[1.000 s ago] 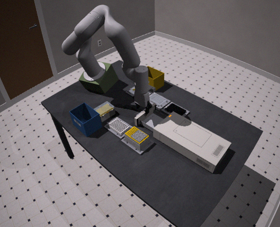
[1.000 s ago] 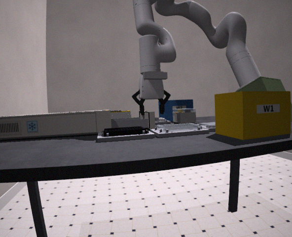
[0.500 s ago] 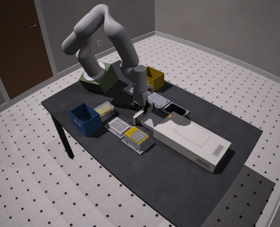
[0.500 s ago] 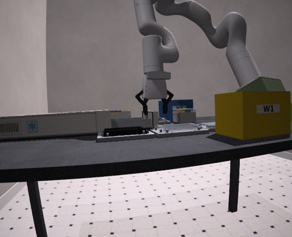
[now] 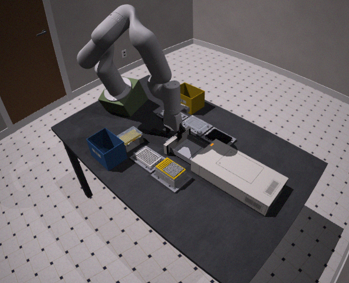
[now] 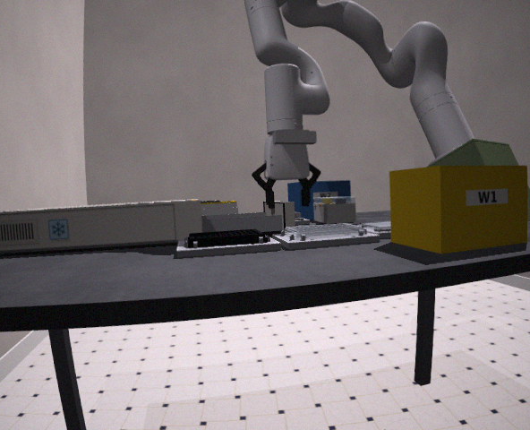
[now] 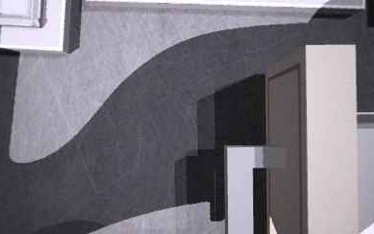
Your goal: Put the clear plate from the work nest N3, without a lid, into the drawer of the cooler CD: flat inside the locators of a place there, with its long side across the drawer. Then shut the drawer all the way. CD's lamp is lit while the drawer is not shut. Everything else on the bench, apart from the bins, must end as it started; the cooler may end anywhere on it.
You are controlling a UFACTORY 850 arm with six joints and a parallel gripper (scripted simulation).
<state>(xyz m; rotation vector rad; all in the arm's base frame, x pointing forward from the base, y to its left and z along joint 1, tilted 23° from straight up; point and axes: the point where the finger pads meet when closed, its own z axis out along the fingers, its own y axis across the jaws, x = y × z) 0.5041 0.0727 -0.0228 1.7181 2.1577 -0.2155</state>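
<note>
Drawer (image 5: 195,147), far floor: hidden by cooler body (image 5: 239,176); bin W2 (image 6: 295,196): partly covered by a rack (image 6: 334,211); arm (image 6: 281,92): cut off at top edge; front panel (image 7: 331,136): cut off below; nest lettering: too small to read

"W1" on yellow bin (image 5: 197,102) (image 6: 415,210); snowflake sign on cooler (image 5: 235,176) (image 6: 117,227).
</note>
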